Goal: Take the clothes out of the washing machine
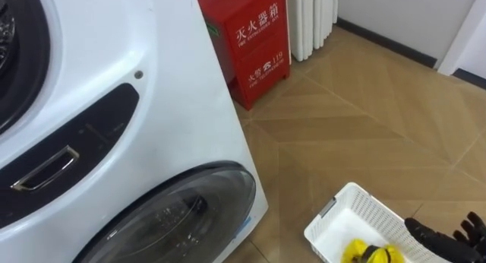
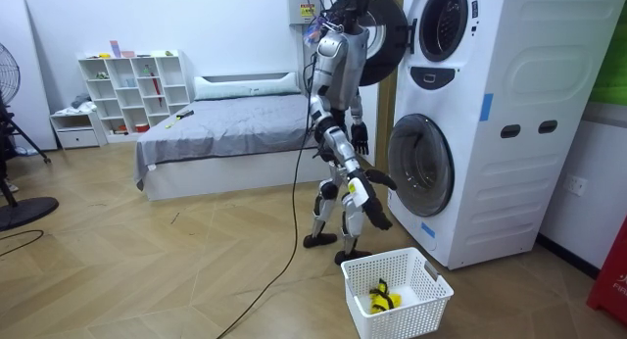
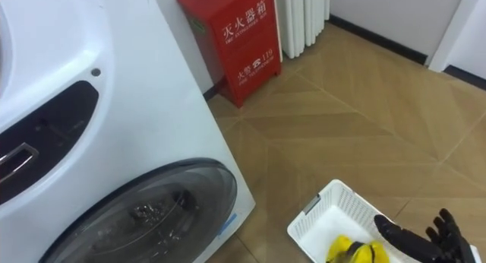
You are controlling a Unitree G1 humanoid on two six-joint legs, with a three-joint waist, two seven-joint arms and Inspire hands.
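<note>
A crumpled yellow piece of clothing (image 1: 370,254) lies in the white slatted plastic laundry basket (image 1: 357,196) on the floor. Beside it, the white front-loading washing machine (image 1: 152,126) has its round glass door (image 1: 182,210) closed.

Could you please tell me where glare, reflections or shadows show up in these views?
Left eye view: the glass door of the washing machine carries pale reflections that veil what lies behind it; the floor has a soft, even sheen. Room view: flat, even light, with no harsh glare on the machine's white front.
</note>
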